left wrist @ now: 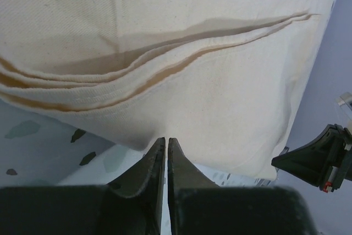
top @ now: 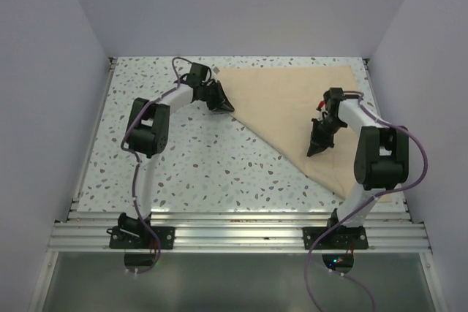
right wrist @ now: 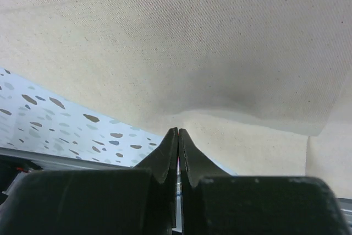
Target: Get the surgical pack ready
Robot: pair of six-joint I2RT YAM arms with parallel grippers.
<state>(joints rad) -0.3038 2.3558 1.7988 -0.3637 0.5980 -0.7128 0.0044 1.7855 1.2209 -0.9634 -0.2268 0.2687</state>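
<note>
The right gripper's (right wrist: 177,131) fingers (right wrist: 165,158) are shut with no cloth between them, tips pointing down onto the tan sheet near its 4 o'clock edge. The left gripper's (left wrist: 166,140) fingers (left wrist: 148,174) are pressed almost together at the stacked hems of the sheet's 10 o'clock corner, though whether any fabric sits between them cannot be told. Seen from above, the cloth is folded into a triangle over the speckled table's (top: 205,158) 1-to-4 o'clock area, with the left arm reaching in from 9 o'clock and the right from 5 o'clock.
</note>
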